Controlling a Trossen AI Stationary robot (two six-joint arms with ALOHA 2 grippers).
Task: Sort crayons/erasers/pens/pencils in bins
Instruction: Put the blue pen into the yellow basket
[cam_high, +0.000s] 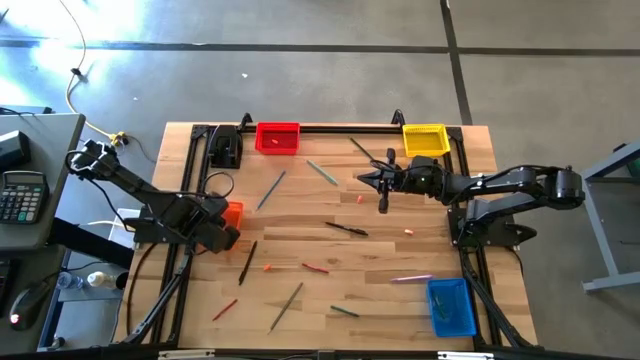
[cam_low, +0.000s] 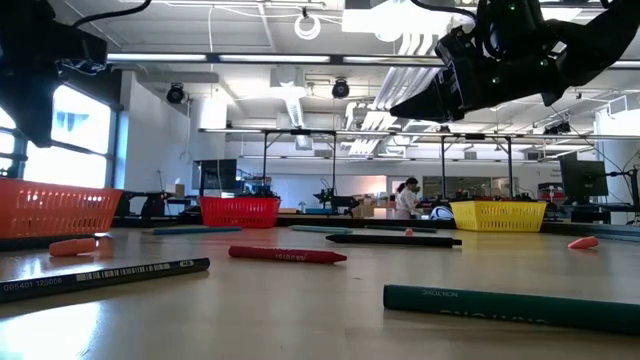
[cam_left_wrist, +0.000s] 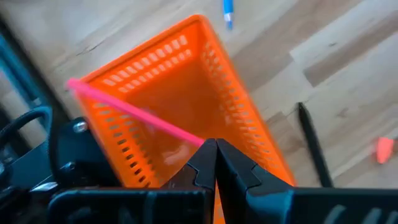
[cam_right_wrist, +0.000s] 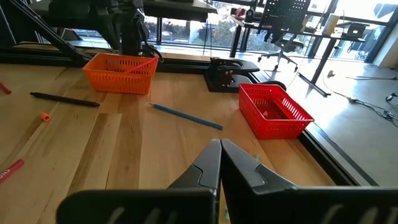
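Note:
My left gripper (cam_left_wrist: 215, 144) hangs over the orange bin (cam_left_wrist: 186, 81) at the table's left edge, shut and empty above a pink pen (cam_left_wrist: 134, 112). My right gripper (cam_high: 362, 178) hovers shut and empty above the far middle of the table, near the yellow bin (cam_high: 425, 138). The red bin (cam_high: 277, 137) stands at the far edge and the blue bin (cam_high: 450, 305) at the near right. A black pen (cam_high: 345, 229), a blue pen (cam_high: 270, 190), red crayons (cam_high: 315, 267), small erasers (cam_high: 360, 199) and thin pencils (cam_high: 285, 305) lie flat on the wood. My left gripper is above one end of the pink pen (cam_left_wrist: 194, 138), with nothing between its two fingertips, coming from above and pointing steeply down. The pen slants away from the fingers across the inside of the orange bin. Its other end (cam_left_wrist: 74, 84) reaches the bin's rim.
A second pink pen (cam_high: 410, 278) lies near the blue bin. Black frame rails (cam_high: 340, 127) run along the table's far and side edges. A desk with a calculator (cam_high: 22, 195) stands left of the table. Bare wood lies between the scattered sticks.

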